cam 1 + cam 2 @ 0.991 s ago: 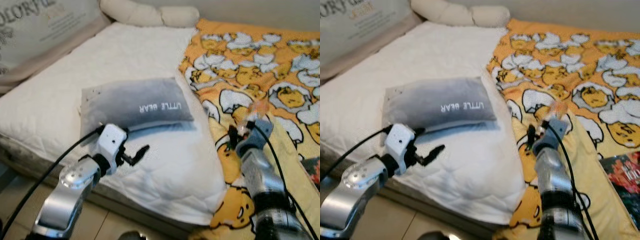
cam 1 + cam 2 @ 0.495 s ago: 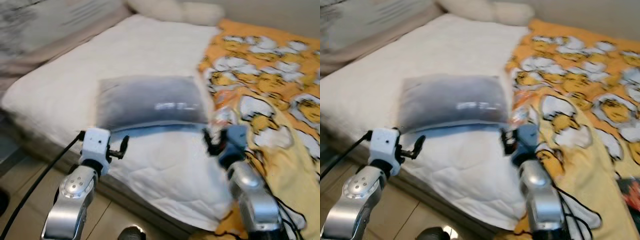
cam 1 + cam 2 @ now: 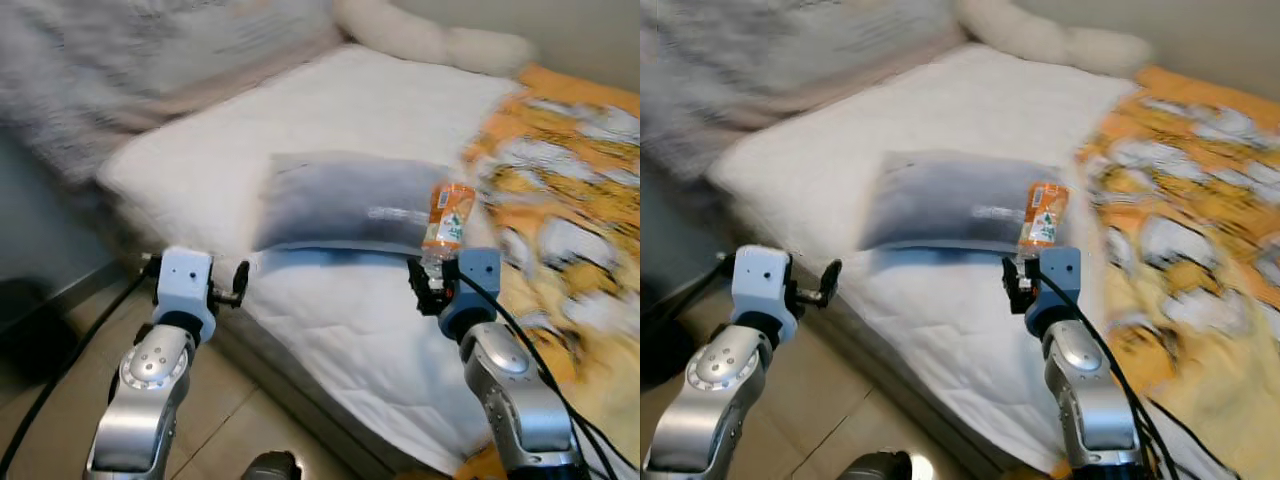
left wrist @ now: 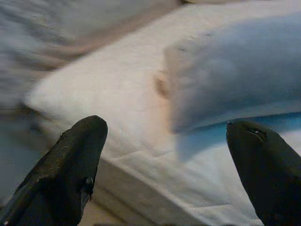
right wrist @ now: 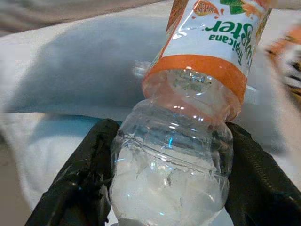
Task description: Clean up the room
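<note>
We are looking down at a bed (image 3: 330, 330) with a white quilted cover, running across the middle of the frame. A yellow-orange patterned blanket (image 3: 570, 230) is spreading over its right side. A grey pillow (image 3: 340, 200) is lying at centre, and a cream bolster (image 3: 440, 40) is resting along the top edge. Beige floor tiles (image 3: 230, 420) are showing at lower left, beside a dark wall (image 3: 40, 240).

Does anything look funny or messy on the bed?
The plastic bottle with the orange label doesn't belong on a bed; the right pincer is gripping it by its clear, crumpled-looking end. The grey pillow lies mid-mattress instead of at the head. Nothing looks spilled.
</note>
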Available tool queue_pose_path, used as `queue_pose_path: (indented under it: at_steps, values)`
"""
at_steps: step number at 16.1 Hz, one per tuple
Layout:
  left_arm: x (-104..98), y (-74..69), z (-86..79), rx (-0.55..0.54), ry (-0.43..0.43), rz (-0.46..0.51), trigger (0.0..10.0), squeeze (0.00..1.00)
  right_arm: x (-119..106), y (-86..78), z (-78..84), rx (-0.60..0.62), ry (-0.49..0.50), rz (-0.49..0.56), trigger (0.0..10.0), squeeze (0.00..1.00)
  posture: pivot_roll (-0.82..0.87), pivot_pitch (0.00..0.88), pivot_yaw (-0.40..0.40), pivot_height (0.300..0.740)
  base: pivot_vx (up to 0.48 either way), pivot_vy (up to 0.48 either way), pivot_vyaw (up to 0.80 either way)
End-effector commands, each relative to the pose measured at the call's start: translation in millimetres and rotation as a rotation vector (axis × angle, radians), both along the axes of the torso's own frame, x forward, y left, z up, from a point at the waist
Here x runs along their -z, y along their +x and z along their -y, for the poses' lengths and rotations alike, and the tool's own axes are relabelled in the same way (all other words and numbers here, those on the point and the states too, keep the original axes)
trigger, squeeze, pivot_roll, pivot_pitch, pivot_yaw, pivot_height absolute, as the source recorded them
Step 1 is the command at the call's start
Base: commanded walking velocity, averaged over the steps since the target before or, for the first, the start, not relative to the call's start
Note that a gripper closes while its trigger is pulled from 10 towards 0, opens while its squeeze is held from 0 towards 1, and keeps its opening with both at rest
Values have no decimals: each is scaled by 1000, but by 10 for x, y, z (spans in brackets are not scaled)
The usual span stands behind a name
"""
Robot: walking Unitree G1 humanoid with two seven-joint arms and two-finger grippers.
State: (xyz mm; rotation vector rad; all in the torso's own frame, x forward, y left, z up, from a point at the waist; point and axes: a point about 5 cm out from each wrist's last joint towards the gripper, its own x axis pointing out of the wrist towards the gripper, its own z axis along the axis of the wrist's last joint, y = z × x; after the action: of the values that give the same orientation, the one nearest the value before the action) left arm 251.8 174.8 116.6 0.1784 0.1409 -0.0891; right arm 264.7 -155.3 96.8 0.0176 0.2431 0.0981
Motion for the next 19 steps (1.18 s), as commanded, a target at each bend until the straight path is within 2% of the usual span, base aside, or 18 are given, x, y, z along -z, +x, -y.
queue_pose_path:
  at_steps: [1, 8, 19]
  values:
    - [-12, -1, -32, -16, 34, 14, 10000, 0, -47, 32, -24, -13, 13, 6, 10000, 0, 117, 0, 33, 740, 0, 0, 800]
    - [-8, 7, -31, -3, 23, 18, 10000, 0, 4, 19, -131, -71, 25, -43, 10000, 0, 119, 0, 37, 740, 0, 0, 800]
    - [-38, 27, -78, -26, 27, 30, 10000, 0, 28, 86, -255, -155, 13, -62, 10000, 0, 140, 0, 30, 740, 360, 0, 800]
